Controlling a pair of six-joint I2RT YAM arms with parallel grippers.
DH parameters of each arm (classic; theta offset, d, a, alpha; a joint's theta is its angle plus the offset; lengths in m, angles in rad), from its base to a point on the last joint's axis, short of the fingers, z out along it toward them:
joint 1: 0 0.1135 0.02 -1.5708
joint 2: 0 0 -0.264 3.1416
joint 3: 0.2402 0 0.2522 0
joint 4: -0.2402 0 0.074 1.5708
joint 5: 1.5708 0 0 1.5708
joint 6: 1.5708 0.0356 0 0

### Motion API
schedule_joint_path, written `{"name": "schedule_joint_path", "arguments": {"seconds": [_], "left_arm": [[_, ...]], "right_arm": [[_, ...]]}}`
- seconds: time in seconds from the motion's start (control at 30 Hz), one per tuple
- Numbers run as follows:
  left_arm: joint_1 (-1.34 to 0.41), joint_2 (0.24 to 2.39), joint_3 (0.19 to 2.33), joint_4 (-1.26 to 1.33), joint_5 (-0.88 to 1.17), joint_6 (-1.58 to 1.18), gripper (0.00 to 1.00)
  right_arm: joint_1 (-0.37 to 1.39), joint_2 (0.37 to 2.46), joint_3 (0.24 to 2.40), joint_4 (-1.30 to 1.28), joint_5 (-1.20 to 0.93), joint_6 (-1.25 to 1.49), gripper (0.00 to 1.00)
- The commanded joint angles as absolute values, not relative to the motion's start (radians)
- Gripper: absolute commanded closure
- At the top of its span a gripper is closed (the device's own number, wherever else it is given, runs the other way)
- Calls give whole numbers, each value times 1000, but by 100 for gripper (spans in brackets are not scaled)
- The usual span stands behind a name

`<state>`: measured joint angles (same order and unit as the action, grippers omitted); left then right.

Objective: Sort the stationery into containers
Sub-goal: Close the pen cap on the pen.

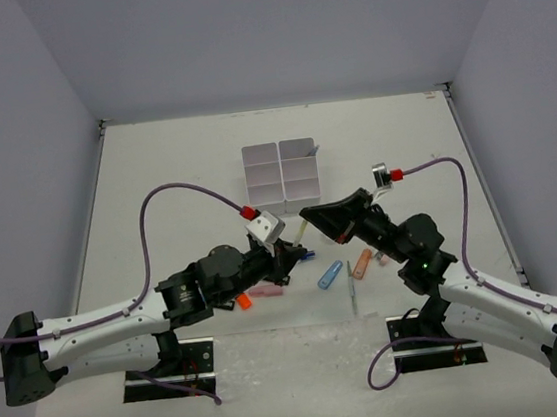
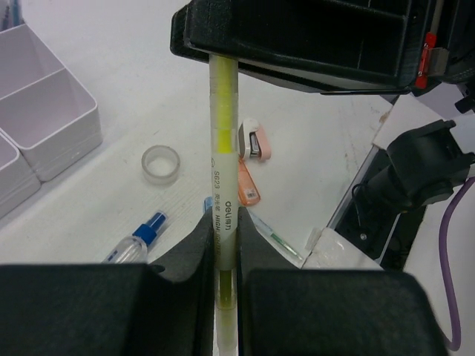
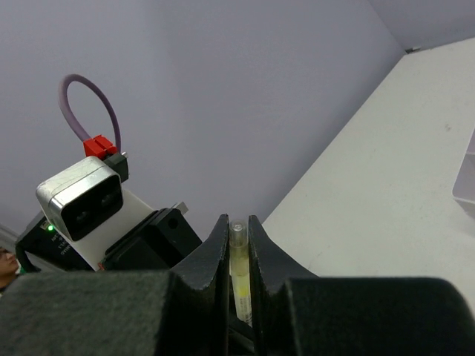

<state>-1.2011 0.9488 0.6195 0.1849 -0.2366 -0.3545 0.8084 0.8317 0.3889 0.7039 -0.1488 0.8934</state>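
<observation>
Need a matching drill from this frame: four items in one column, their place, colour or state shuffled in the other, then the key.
Column one
1. yellow highlighter
2. tape ring
3. glue pen
4. organiser tray

Column two
A. white, split into compartments
B. blue cap, lying on the table
C. gripped by the left gripper and the right gripper at once
D. clear, lying flat on the table

Pairs: 1-C, 2-D, 3-B, 4-A
</observation>
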Motion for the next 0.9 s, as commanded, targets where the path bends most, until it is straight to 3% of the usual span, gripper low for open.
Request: {"name": "schedule_joint_path", "arguments": {"seconds": [0.0,0.23,0.53,0.67,0.73,0.87], "left_arm": [[-1177,864,667,755,-325,-329,100],[-1177,894,557,789,-120,-286,100],[-1177,937,380,930,-90,-355,100],[-1177,951,386,933,-62,-348,100],[-1177,957,387,931,-56,-348,100],[-1177,963,371,943,-55,-356,100]], "right_arm": [[939,894,364,271,-320,876,100],[940,718,501,72,-205,800,100],[940,660,669,-51,-103,742,91],[939,678,719,-64,-104,727,80],[940,680,732,-68,-102,724,69],[940,683,765,-90,-95,712,64]]}}
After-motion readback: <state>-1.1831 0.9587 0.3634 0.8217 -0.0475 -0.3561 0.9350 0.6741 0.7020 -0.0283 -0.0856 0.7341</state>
